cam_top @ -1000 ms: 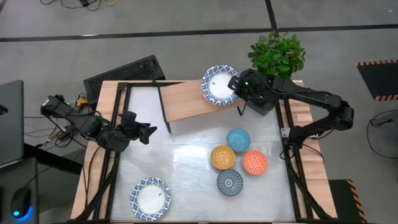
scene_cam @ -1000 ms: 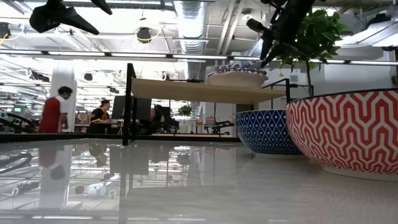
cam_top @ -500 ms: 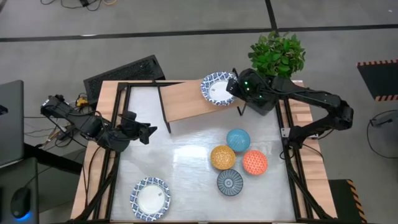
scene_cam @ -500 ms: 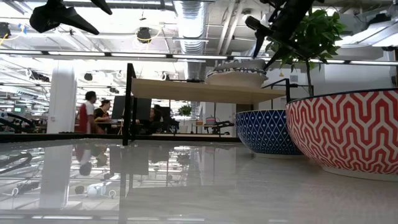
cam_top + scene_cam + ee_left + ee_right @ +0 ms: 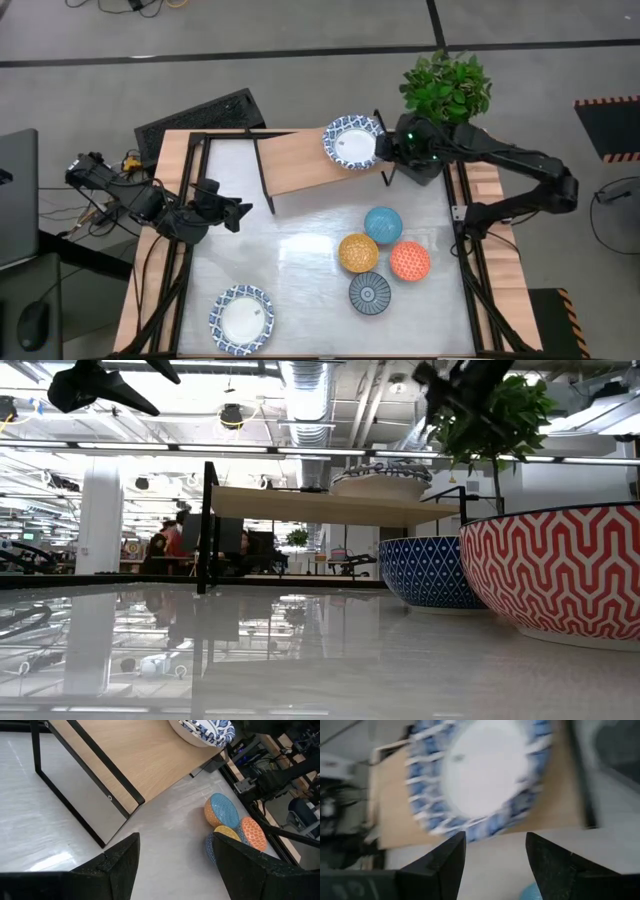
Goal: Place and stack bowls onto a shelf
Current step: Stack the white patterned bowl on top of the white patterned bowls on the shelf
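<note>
a wide white bowl with a blue patterned rim [image 5: 350,143] sits upright at the right end of the light wood shelf [image 5: 300,160]. another wide white bowl [image 5: 241,319] rests on the tabletop's near left; four smaller coloured bowls [image 5: 380,257] cluster together right of centre.

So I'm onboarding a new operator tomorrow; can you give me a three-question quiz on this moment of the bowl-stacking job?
1. True or false: the white bowl with the blue patterned rim on the wooden shelf is clamped in the right gripper.
2. How many small coloured bowls sit together on the white table?
3. Which is nearest the table's front edge? A) light blue bowl B) second white blue-rimmed bowl C) potted plant

Key
1. False: its jaws are open, beside the bowl.
2. Four: light blue, yellow-orange, orange-red, dark blue.
3. B.
</note>
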